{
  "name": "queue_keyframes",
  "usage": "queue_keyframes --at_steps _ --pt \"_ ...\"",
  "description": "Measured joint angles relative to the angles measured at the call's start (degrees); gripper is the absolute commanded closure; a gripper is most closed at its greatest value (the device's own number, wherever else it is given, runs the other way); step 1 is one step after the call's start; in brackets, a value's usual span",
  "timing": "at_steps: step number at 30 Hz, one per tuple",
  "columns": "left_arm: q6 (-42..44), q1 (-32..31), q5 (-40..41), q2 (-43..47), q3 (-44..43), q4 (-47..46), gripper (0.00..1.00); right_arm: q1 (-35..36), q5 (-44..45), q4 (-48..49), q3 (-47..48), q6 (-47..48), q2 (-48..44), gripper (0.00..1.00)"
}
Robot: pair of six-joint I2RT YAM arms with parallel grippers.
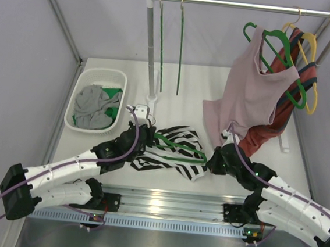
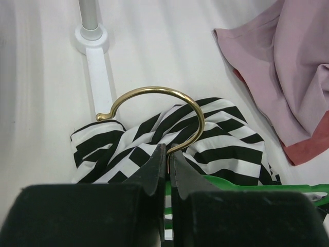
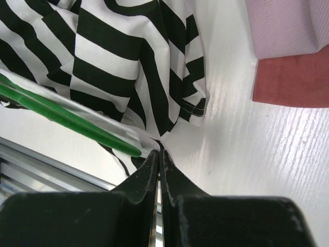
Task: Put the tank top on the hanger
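Observation:
The black and white striped tank top [image 1: 177,151] lies crumpled on the table between the two arms. The green hanger [image 1: 180,148] lies across it. My left gripper [image 1: 141,134] is shut on the base of the hanger's brass hook [image 2: 154,110], right above the stripes [image 2: 226,139]. My right gripper [image 1: 211,162] is shut on the tank top's right edge [image 3: 169,135], next to the end of a green hanger arm [image 3: 67,119].
A white laundry basket [image 1: 76,94] with a grey garment [image 1: 93,106] stands at the left. A clothes rail [image 1: 246,5] at the back carries a dusty-pink top [image 1: 251,91], a rust garment, green and yellow hangers. Its post foot [image 2: 92,38] is near the left gripper.

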State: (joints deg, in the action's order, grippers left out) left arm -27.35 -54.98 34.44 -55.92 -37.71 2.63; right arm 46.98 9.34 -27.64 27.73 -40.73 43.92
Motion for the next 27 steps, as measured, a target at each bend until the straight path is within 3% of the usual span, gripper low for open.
queue_keyframes --at_steps 10,27 --pt "-0.2 0.1 0.1 -0.2 0.0 0.1 1.0 0.0 1.6 -2.3 0.7 0.1 -0.9 1.0" --pt "0.1 0.2 0.9 0.7 0.0 -0.4 1.0 -0.3 3.3 -6.8 10.7 3.7 2.5 1.0"
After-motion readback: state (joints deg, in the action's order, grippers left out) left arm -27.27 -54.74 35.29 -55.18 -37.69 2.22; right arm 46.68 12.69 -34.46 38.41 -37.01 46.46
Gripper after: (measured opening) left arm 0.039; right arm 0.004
